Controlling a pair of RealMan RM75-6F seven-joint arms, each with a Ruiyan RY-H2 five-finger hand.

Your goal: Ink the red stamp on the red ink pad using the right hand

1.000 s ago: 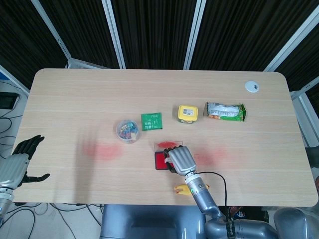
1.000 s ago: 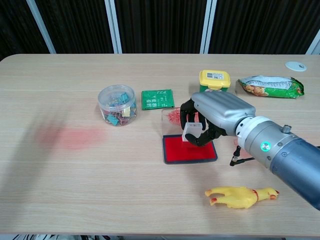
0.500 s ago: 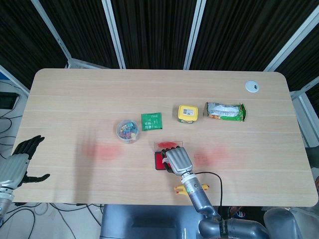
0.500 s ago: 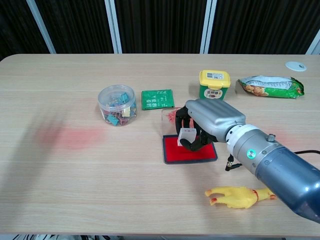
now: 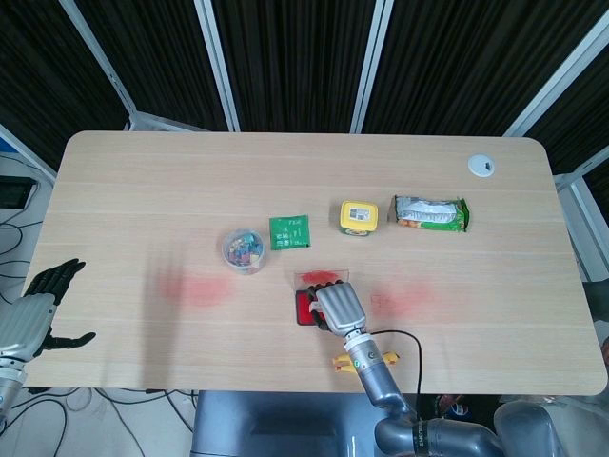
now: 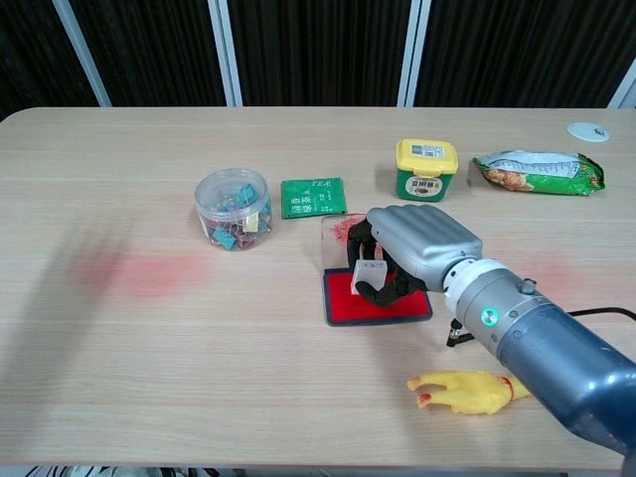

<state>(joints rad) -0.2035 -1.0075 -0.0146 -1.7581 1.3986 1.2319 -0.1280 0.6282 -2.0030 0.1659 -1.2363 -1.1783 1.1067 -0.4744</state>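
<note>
Chest view gives you the relation that matters: your right hand grips the red stamp with fingers curled round it, and the stamp stands upright directly over the red ink pad — apparently touching its left half, though contact is hard to confirm. The press runs straight down. Your left hand hangs released, fingers spread, off the table's edge — well apart from the pad.

One stamp, one ink pad
</note>
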